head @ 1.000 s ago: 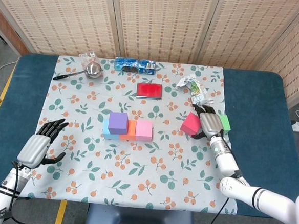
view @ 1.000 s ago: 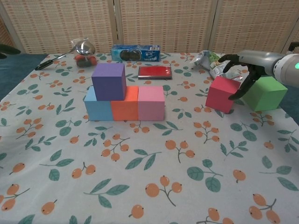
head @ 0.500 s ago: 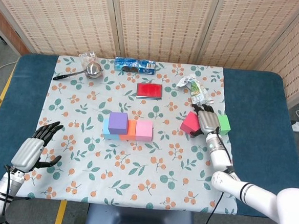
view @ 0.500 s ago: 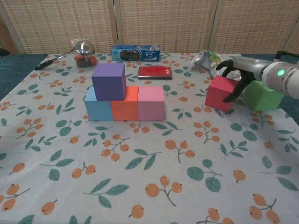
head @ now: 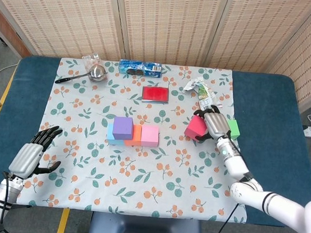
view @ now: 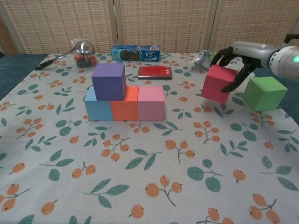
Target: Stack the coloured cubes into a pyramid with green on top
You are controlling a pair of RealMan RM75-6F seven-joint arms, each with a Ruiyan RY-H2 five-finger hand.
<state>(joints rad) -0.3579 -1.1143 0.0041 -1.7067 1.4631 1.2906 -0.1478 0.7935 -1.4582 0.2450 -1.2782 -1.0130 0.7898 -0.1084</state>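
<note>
A row of blue (view: 97, 109), orange (view: 124, 104) and pink (view: 151, 102) cubes stands mid-cloth, with a purple cube (view: 109, 81) on top over the blue and orange ones. My right hand (view: 232, 59) grips a red cube (view: 216, 84) and holds it tilted, lifted a little off the cloth; the same red cube (head: 196, 128) and right hand (head: 215, 124) show in the head view. A green cube (view: 265, 93) sits on the cloth just right of the red one. My left hand (head: 31, 155) hovers open near the table's front left corner, holding nothing.
At the back lie a blue biscuit pack (view: 135, 52), a red card case (view: 155, 71), a metal ladle (view: 77, 49) and a crumpled wrapper (head: 200, 90). The flowered cloth (view: 154, 177) covers the table in front of the cubes.
My right hand closed around the red cube and raised it off the cloth, tilting it. My left hand drew back toward the front left corner.
</note>
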